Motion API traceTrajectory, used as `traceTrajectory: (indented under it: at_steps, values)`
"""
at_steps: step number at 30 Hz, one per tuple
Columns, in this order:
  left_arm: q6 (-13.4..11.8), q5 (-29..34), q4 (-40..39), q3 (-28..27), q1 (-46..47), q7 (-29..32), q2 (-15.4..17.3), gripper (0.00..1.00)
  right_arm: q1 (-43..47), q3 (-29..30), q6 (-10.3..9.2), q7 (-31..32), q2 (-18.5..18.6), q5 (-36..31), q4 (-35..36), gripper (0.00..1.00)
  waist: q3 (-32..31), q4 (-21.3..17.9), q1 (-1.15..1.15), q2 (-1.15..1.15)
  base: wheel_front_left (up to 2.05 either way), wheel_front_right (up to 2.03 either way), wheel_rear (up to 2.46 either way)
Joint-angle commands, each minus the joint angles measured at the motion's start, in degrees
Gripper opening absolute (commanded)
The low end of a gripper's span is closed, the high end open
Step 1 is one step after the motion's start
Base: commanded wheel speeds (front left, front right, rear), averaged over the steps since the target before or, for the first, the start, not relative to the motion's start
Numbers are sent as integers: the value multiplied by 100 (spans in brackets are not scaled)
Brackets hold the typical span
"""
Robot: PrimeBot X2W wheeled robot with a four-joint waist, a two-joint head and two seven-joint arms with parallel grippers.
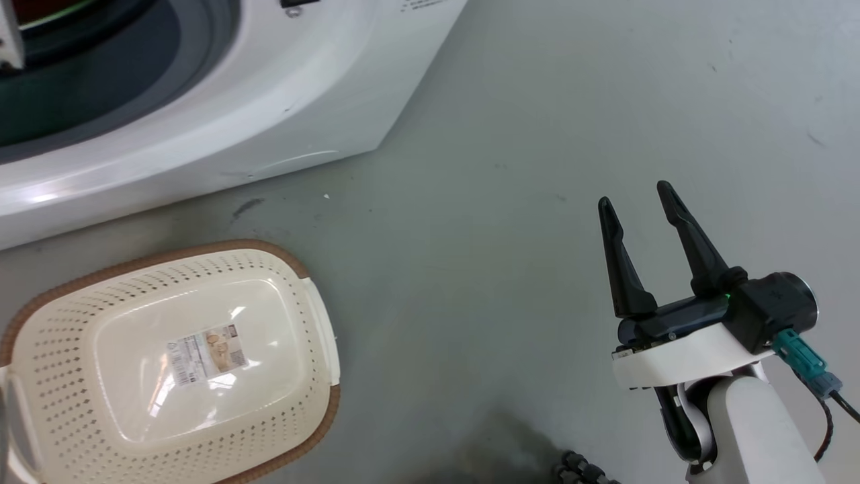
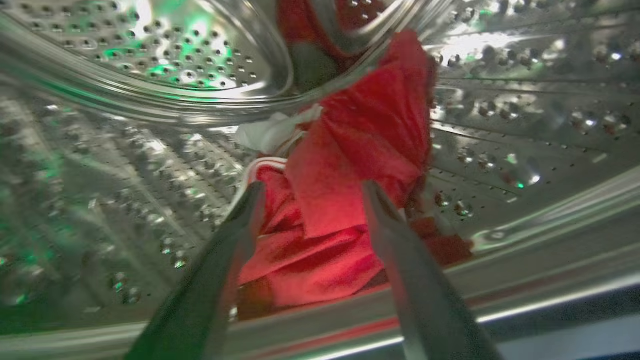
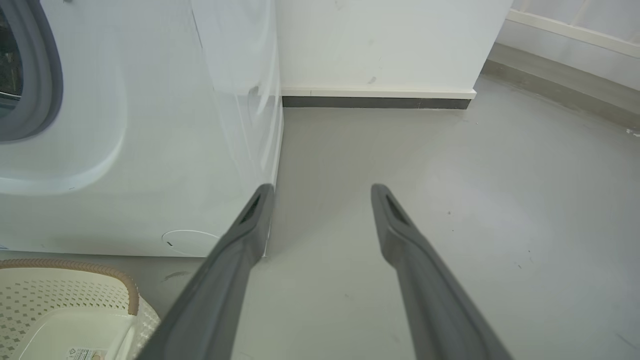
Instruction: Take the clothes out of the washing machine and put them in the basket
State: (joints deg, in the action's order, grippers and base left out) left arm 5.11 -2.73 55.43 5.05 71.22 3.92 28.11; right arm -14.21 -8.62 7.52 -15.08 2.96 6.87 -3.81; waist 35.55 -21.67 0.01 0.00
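Task at an early stage, by my reading: no garment has reached the basket yet.

- Small cream-white perforated plastic basket with a brown rim point(image 1: 201, 250) stands on the grey floor point(image 1: 504, 134), just in front of the large white front-loading washing machine point(image 1: 222, 128). It holds no clothes. A paper label point(image 1: 205, 354) shows on its bottom.
- Bright red soft fabric clothes with white trim point(image 2: 350, 165) lie bunched inside the machine's perforated steel drum point(image 2: 150, 50), low and near the front lip. How many pieces, I cannot tell.
- Left gripper point(image 2: 314, 187) is inside the drum, its fingers spread, the red heap lying between and beyond them. Whether the tips touch the cloth is unclear, and nothing is clamped.
- Right gripper point(image 1: 634, 193) hangs over bare floor, well apart from basket and machine, fingers spread and holding nothing.

Left to do, as I judge it: grasp, lift out, carry to the basket, repeat for each piece.
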Motion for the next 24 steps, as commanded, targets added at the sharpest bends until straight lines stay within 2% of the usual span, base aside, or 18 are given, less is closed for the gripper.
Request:
traceTrajectory:
  at_steps: [1,11,17,20,21,23,24]
  values:
    - [54,33,48,66,234,240,83,100,-104,-39,-5,-10,-15,35,50,100,184,-169,-1,0,0,0,0]
    - [219,118,379,567,1487,2144,531,100,-172,-205,-5,-11,-15,271,156,100,576,-486,-1,0,0,0,0]
    - [232,-25,511,667,1583,3102,736,100,-140,-268,-5,-12,-15,320,222,100,677,-586,-1,0,0,0,0]
    - [233,-106,476,635,1456,3369,789,98,-132,-282,-6,-12,-14,354,240,100,705,-609,-1,0,0,0,0]
    - [233,-149,473,613,1401,3461,802,52,-133,-286,-5,-11,-14,367,246,100,710,-615,-1,0,0,0,0]
    - [205,-209,381,572,1316,3525,830,23,-139,-285,-5,-11,-15,378,252,100,720,-620,-1,0,0,0,0]
    - [167,-254,333,544,1270,3552,843,0,-147,-279,-6,-11,-14,385,262,100,726,-621,-1,0,0,0,0]
